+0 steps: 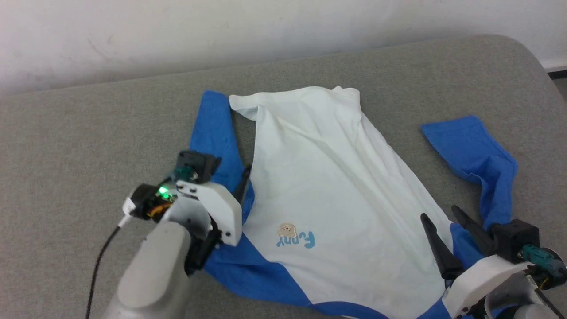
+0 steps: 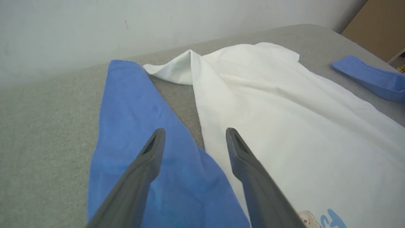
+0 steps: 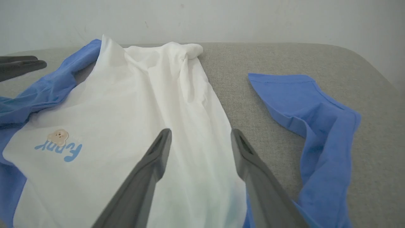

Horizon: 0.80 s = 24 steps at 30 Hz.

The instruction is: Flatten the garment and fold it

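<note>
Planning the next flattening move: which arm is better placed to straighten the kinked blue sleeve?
Right, probably: the right gripper is open, empty and beside the kinked sleeve, while the left gripper hovers over the other sleeve, across the garment.

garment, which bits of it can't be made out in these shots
- Head view: the near edge of the garment is cut off by the picture's bottom edge and partly covered by the arm behind the right tool.
- Head view: the left sleeve is partly hidden under the left arm.
- Left wrist view: the lettering is cut off by the bottom edge.
</note>
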Tool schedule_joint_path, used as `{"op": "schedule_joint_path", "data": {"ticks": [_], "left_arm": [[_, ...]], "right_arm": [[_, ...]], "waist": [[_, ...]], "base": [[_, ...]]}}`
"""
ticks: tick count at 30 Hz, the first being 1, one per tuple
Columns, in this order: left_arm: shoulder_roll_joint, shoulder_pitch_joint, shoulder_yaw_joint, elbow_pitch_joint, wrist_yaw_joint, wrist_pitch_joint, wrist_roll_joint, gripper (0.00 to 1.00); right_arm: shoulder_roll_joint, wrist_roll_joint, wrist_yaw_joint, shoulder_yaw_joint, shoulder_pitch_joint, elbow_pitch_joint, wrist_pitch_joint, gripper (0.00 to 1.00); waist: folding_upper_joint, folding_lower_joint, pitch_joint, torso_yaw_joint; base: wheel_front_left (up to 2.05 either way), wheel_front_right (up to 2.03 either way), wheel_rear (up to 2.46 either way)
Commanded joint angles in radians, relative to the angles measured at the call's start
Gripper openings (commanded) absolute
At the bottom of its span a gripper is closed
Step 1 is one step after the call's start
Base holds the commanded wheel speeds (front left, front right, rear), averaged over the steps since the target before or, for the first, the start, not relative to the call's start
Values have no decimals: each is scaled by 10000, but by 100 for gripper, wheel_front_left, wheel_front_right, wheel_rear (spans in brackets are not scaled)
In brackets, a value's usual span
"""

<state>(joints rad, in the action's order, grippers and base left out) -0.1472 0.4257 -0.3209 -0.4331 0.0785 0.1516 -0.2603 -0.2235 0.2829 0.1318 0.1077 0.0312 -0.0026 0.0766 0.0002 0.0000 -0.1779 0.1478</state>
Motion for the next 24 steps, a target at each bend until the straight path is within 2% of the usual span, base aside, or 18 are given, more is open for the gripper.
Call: {"op": "schedule_joint_path", "data": {"ticks": [1,5,8,16,20,24], "left_arm": [[-127,316,156,309,56,63,-149,100],[-827,1034,672,1160,116,847,-457,100],[-1319,1752,790,1126,312,1786,-898,100],[-2565,3684,95,-180,511,4636,-1981,100],[-3086,4255,-132,-975,515,5365,-1887,100],[-3306,4511,-193,-1642,517,5662,-1921,100]], "right_arm": [[40,9,-11,-3,-2,15,-70,100],[80,-16,-11,40,-119,27,-122,100],[154,-35,-11,89,-303,-27,-222,100],[423,-108,-11,198,-754,-54,-570,100],[559,-110,-11,296,-908,127,-738,100],[662,-88,-11,352,-1003,350,-903,100]], "waist": [[-2,0,-7,106],[-2,0,-203,414],[-2,0,-547,738],[-2,0,-1566,1577],[-2,0,-1901,1881],[-2,0,-2086,2062]], "base": [[0,0,0],[0,0,0],[0,0,0],[0,0,0],[0,0,0],[0,0,0]]}}
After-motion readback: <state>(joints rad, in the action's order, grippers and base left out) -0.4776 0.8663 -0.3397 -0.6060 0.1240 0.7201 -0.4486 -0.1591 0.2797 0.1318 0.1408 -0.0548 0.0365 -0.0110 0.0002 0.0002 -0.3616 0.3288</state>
